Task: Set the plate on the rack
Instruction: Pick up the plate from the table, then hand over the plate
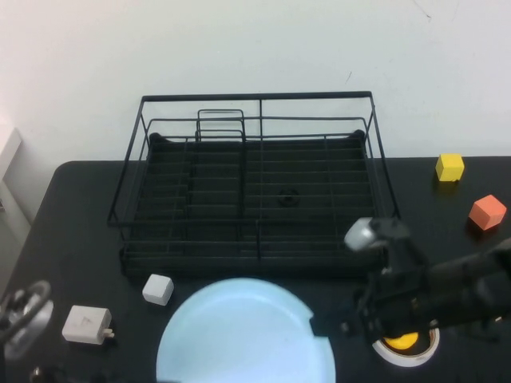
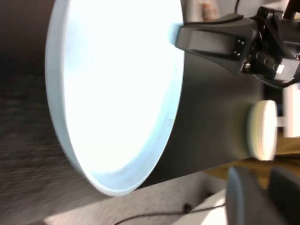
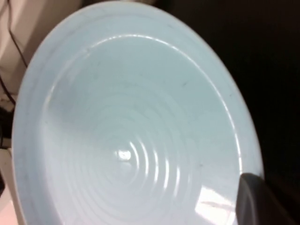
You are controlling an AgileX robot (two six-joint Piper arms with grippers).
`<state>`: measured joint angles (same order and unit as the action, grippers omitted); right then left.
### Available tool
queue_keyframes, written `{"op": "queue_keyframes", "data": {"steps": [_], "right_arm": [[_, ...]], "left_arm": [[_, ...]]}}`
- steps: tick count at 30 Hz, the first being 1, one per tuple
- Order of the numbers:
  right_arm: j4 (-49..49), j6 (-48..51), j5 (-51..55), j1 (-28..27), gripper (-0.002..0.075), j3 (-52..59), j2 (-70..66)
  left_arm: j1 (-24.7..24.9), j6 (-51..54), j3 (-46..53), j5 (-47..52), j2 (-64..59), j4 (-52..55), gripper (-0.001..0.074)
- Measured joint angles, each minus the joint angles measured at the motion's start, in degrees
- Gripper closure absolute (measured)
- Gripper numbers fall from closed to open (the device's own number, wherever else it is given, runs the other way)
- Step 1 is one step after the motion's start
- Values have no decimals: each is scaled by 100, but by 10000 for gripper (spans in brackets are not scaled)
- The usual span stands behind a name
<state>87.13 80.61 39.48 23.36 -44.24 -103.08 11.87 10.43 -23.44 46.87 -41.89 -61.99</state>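
The pale light-blue plate [image 1: 239,335] is held up above the black table at the front centre, in front of the black wire rack [image 1: 255,199]. It fills the right wrist view [image 3: 126,122] and shows in the left wrist view [image 2: 117,89]. My right gripper [image 1: 319,325] is at the plate's right rim. One finger [image 3: 258,201] lies on top of the rim and the other is hidden under it. My left gripper [image 1: 24,315] hangs at the front left corner, apart from the plate, with its fingers [image 2: 241,197] nearly shut and empty.
A white tape roll [image 1: 409,347] with an yellow centre sits under my right arm. A white cube [image 1: 158,289] and a white charger [image 1: 86,324] lie left of the plate. A yellow cube [image 1: 449,167] and an orange cube [image 1: 487,211] are at the far right.
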Motion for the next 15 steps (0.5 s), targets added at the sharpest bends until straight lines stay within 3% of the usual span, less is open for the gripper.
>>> {"op": "queue_keyframes", "data": {"steps": [2,8,11,15], "right_arm": [[-215,-182,-109,0,712,24,486],[-1032,-772,-277,0,713,70,1590],[-1348,-1016,-280,-37,713,72,2056],[-1696,-1288,-280,-192,713,93,2495]], "left_arm": [[0,186,-103,41,0,-239,586],[0,841,-572,160,0,-811,155],[0,941,-722,160,0,-810,73],[0,1016,-744,150,0,-603,71]]}}
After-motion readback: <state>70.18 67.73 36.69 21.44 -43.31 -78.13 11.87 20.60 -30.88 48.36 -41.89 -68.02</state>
